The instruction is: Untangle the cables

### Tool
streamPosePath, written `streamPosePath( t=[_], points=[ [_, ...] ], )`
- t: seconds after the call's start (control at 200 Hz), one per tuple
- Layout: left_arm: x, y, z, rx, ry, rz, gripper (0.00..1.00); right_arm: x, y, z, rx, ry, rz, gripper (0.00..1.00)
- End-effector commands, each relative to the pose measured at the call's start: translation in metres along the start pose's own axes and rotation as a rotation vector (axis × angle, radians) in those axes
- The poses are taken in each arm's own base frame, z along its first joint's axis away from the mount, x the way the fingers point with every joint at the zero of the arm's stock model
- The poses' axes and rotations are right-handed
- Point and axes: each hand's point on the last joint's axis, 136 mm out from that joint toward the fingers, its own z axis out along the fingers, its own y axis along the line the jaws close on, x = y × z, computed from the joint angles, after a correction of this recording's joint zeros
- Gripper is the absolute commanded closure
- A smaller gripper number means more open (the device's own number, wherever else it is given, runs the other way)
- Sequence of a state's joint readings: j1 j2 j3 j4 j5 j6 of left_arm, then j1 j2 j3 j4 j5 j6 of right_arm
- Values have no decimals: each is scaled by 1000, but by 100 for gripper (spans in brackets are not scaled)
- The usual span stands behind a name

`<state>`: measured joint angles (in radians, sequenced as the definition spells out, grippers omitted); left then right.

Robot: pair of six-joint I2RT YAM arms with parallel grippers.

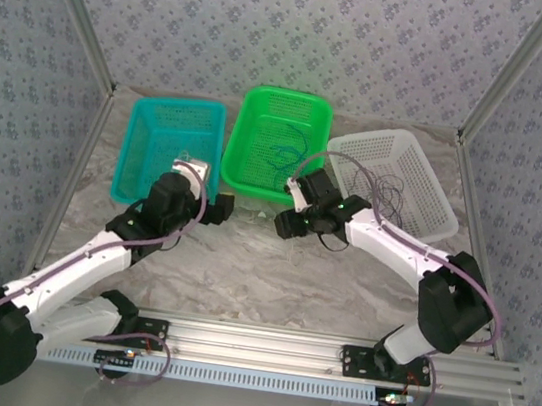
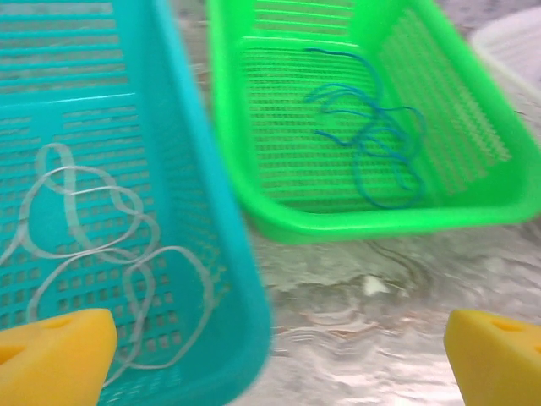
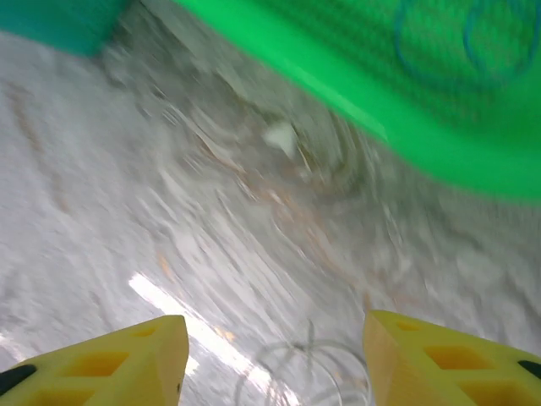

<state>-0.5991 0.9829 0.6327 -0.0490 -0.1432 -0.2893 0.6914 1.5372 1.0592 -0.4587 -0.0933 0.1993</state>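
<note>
Top: one cable per basket, but the sort wasn't done yet. The blue cable (image 1: pixel 288 155) lay in the green basket (image 1: pixel 233 147) and the dark cable (image 1: pixel 384 191) in the white basket (image 1: pixel 443 202). Left fingers (image 1: pixel 218 209) hovered at the teal basket's (image 1: pixel 126 157) near right corner, arm stretched low. Right fingers (image 1: pixel 286 223) hung over the desk (image 1: pixel 271 274) just before the green basket, elbow folded back. Left wrist: fingers spread, nothing between them, and the pale cable (image 2: pixel 93 245) lay looped loose on the teal floor. Right wrist: blurred, fingers spread over the desk — a faint thin loop (image 3: pixel 296 372) showed low between them, couldn't tell what it was or whether it touched.
</note>
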Motion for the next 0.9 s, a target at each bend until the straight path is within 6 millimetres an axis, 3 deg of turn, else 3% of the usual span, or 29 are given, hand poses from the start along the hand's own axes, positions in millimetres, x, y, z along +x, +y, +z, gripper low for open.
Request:
streamPosePath(
  t=[0.0, 0.125, 0.42, 0.695, 0.894],
  points=[
    [-9, -24, 4, 74, -42, 53, 1, 9, -14, 2, 64, 17, 47, 45],
    [-1, -34, 9, 84, -16, 75, 1, 15, -16, 11, 74, 48, 53, 46],
    [6, -32, 10, 70, -1, 81, 1, 32, -19, 28, 76, 111, 64, 50],
    [6, -32, 10, 66, -1, 76, 1, 44, -12, 40, 43, 161, 48, 51],
    [4, -31, 9, 61, -7, 71, 0, 49, -3, 44, -2, 173, 52, 57]
  ],
)
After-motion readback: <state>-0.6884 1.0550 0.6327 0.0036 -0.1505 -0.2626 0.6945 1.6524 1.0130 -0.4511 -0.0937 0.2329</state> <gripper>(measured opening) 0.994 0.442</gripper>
